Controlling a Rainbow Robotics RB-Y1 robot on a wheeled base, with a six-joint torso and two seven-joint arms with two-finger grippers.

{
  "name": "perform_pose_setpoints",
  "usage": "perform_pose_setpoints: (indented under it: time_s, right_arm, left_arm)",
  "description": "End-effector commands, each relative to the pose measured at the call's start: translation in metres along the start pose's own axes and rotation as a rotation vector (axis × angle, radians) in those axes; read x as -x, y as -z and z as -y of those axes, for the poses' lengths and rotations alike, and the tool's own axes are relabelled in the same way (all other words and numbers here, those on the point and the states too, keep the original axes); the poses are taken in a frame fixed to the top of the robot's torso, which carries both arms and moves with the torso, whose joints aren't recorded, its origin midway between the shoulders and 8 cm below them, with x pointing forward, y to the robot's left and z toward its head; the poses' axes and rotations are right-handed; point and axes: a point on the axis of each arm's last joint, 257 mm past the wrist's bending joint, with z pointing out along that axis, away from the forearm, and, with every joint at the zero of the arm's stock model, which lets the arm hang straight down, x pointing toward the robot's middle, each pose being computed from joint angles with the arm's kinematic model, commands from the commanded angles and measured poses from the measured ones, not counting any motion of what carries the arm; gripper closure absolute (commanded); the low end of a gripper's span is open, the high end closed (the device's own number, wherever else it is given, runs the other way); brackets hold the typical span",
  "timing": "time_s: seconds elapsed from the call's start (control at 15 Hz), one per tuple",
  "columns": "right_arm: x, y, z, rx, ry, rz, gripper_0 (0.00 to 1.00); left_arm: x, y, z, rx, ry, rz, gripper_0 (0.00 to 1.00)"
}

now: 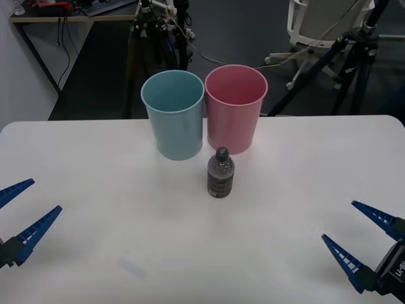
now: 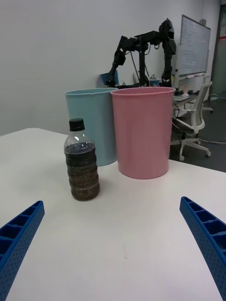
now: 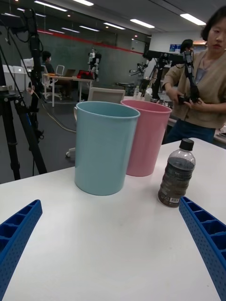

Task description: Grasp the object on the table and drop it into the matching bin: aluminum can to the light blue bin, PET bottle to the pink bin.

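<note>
The bottle [image 1: 221, 173] stands upright near the middle of the table [image 1: 95, 190], cap up, its long axis vertical. Its label wraps the lower body and the dark cap points straight at the ceiling. It sits just in front of the two bins, in line with the gap between them and a shade toward the pink bin [image 1: 235, 117]; the light blue bin [image 1: 173, 122] stands touching or nearly touching the pink one on its left. The bottle is apart from both bins.

In the front view, the right gripper [image 1: 354, 237] is moving at the table's near right corner with its fingers spread wide, holding nothing. From it the bottle lies at about ten o'clock, well apart. The left gripper [image 1: 22, 209] waits at the near left edge, also spread and empty; from it the bottle lies at about three o'clock, a little farther off.

Judging by that, the right arm is slightly nearer, and the pink bin, the one that matches a plastic bottle, is on its side. In the right wrist view the bottle [image 2: 81, 162] stands ahead between the open fingers, toward one side. A side-on reach with the fingers closing across the upright body looks the likely approach.
</note>
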Motion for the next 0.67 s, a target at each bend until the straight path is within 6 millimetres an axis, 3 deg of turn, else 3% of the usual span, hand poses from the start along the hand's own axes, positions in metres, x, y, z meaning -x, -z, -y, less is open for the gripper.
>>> perform_pose_setpoints:
  time_s: [0.07, 0.4, 0.67]
  right_arm:
    - [-0.014, -0.016, -0.014, 0.013, -0.037, -0.01, 0.0]
    - [-0.036, -0.051, -0.051, 0.094, -0.108, 0.013, 0.0]
    - [-0.042, -0.093, -0.05, 0.148, -0.095, 0.042, 0.0]
  left_arm:
    - [0.0, 0.0, 0.0, 0.0, 0.0, 0.0, 0.0]
    - [0.0, 0.0, 0.0, 0.0, 0.0, 0.0, 0.0]
    - [0.0, 0.0, 0.0, 0.0, 0.0, 0.0, 0.0]
